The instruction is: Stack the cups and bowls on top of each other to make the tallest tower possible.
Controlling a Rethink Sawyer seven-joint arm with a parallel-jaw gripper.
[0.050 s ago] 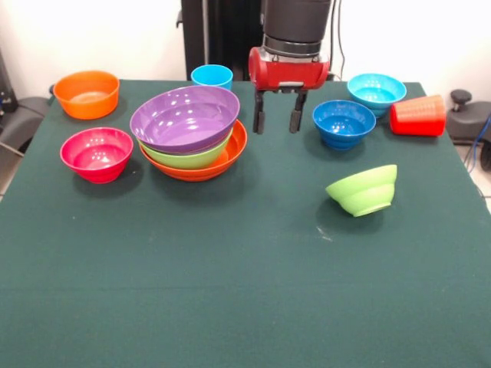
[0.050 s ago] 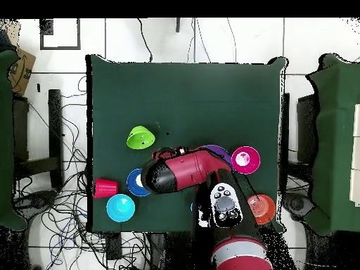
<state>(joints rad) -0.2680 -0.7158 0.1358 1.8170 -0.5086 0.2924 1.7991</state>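
My gripper (image 1: pixel 276 121) hangs empty, fingers spread — should centre over the glossy dark blue plastic bowl (image 1: pixel 343 123) rim before pinching.

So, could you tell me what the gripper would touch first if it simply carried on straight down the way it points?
Most likely bare tablecloth: the open gripper hangs between the stacked bowls and the dark blue bowl. Depth is unclear, though, so the stack's orange rim may be close.
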